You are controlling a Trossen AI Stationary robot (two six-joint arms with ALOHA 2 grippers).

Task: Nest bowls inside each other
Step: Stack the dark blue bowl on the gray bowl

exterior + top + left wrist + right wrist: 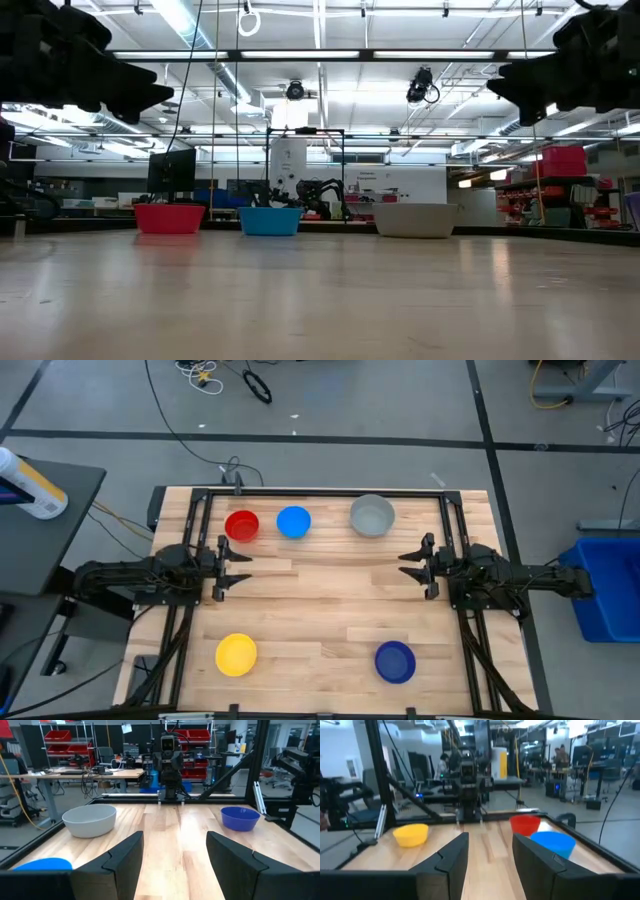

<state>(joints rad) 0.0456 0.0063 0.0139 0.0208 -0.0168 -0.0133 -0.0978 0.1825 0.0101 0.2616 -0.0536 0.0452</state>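
Observation:
Five bowls stand apart, each upright on its base on the wooden table (330,610). Along the far edge are the red bowl (242,526), the light blue bowl (293,521) and the grey bowl (372,516). Near the front edge are the yellow bowl (236,654) and the dark blue bowl (395,661). My left gripper (232,568) hangs open at the table's left side, pointing level toward the middle. My right gripper (412,565) hangs open at the right side, facing it. Neither has anything between its fingers (125,862) (447,857).
A black frame (320,492) runs round the table's far and side edges. A blue bin (605,585) stands off the table's right side. A canister stands on a dark side table at the left. The table's middle strip between the grippers is bare wood.

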